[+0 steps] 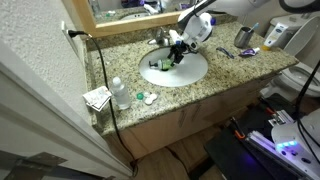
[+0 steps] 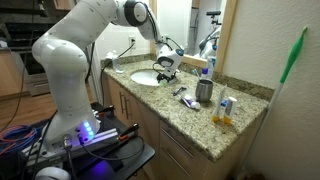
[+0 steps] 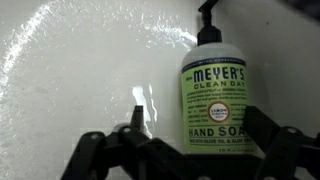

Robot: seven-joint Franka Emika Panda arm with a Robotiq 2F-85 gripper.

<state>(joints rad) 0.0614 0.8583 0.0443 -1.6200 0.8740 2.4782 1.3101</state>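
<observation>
**Item:** soap bottle (image 3: 213,95), green label, black pump (image 3: 207,22).

**Location:** you have it in the white basin (image 3: 70,70) of the sink set into the granite bench (image 1: 130,57). In an exterior view it shows only as a small green-and-white shape (image 1: 161,64) on the basin floor, just below the tool.

**Attitude:** it appears to lie on its back with the label facing up at your wrist camera. The long axis runs from bottom to top of the wrist view, pump end at the top and base end toward the tool. In the first exterior view the pump end points to the left.

**Tool** (image 3: 193,115): jaws spread wide and holding nothing. One of the fingers (image 3: 137,118) stands over bare basin and the other sits past the bottle's far side, so the bottle lies between them, nearer that far finger. You cannot tell from these views whether they touch it.

**Progress, as judged:** your approach looks done, with the tool (image 1: 179,50) low over the basin and astride the bottle. No grip is made, and the bottle is not lifted.

**Also on the bench:** faucet (image 1: 161,38), metal cup (image 2: 204,91) and small clear bottle (image 1: 119,93).
</observation>
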